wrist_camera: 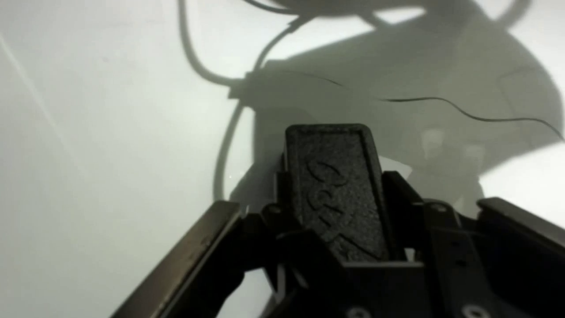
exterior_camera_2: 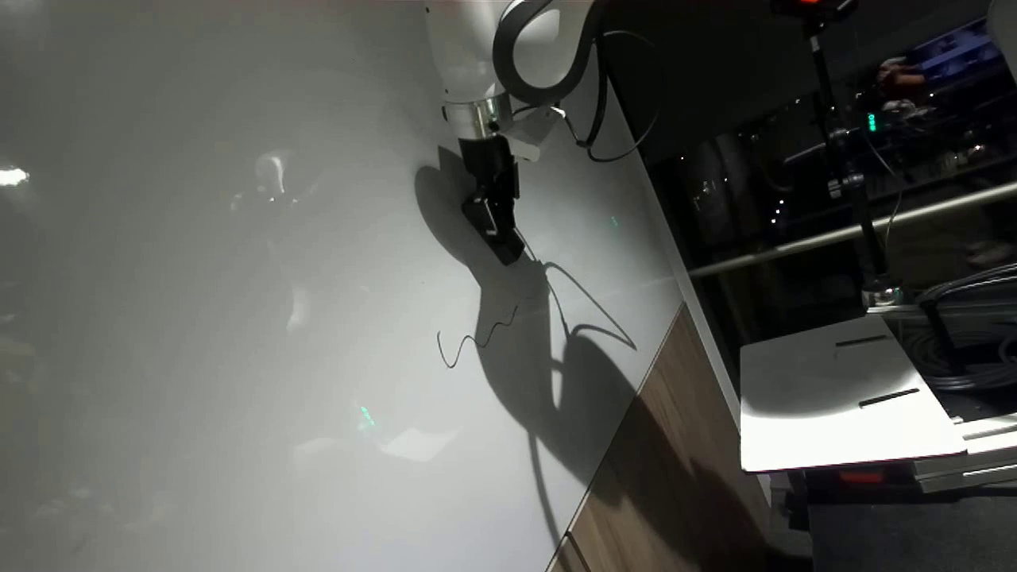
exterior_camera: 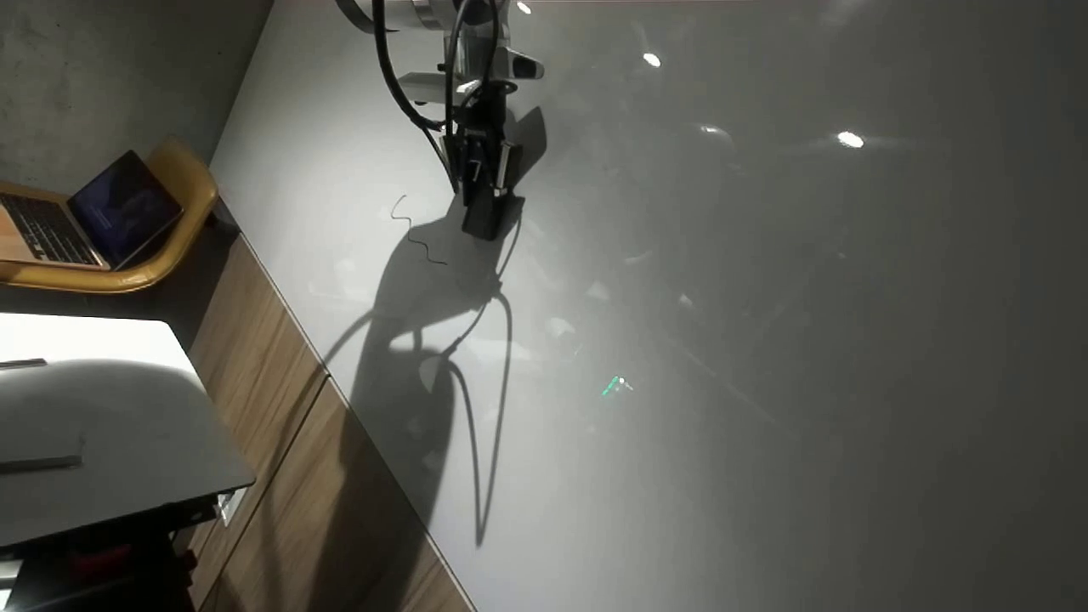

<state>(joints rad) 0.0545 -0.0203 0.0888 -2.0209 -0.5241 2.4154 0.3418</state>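
- Wrist view: the gripper (wrist_camera: 339,190) pinches one black block (wrist_camera: 336,179) between its two fingers (wrist_camera: 397,194); the marks on the block's face are too faint to read, and its near end is hidden among the gripper's parts.
- One wavy dark line (wrist_camera: 419,98) runs near the block; its left stretch fades in the shadow (wrist_camera: 397,57), and its right end reaches the wrist picture's edge.
- Both exterior views show the block over one white surface (exterior_camera: 765,425), close to the line; whether block and surface touch cannot be told.
- One arm (exterior_camera_2: 469,56) is cut off at the top in both exterior views.
- In an exterior view, one laptop (exterior_camera: 126,208) sits on one yellow chair (exterior_camera: 204,195), both cut off at left.
- In an exterior view, one pale panel (exterior_camera_2: 826,369) has two dark slots; the background beyond is too dark to make out.
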